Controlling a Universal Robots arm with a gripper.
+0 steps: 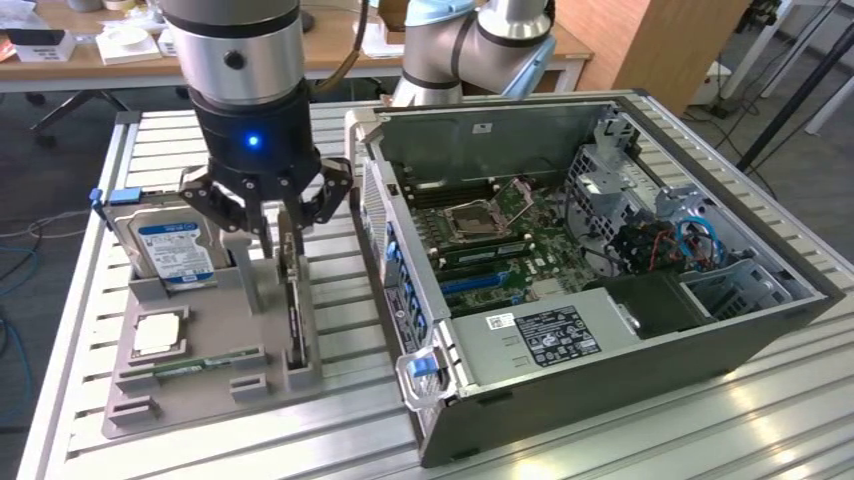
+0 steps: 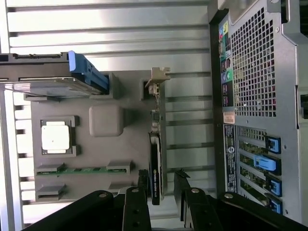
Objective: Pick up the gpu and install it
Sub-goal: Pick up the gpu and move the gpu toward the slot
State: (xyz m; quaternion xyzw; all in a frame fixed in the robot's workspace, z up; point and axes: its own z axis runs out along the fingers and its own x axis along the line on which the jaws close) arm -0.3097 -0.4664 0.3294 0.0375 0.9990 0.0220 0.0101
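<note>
Gripper (image 1: 284,235) over the gpu (image 1: 295,315), my jaws open, one finger on each side of the card, not clamped. Card stands on edge in the gray tray (image 1: 227,322). In the exterior view its long axis runs 12 to 6, bracket end at 12. Computer case (image 1: 587,390) just beside at 3, hard drive (image 1: 174,250) at 10, bare tray floor at 9.

I see the thin, flat, black rectangular gpu card (image 1: 291,300) standing upright on its long edge in a slot of the grey plastic holder tray (image 1: 194,392), its pale metal bracket (image 2: 156,79) at one end, not yet lifted out.
</note>
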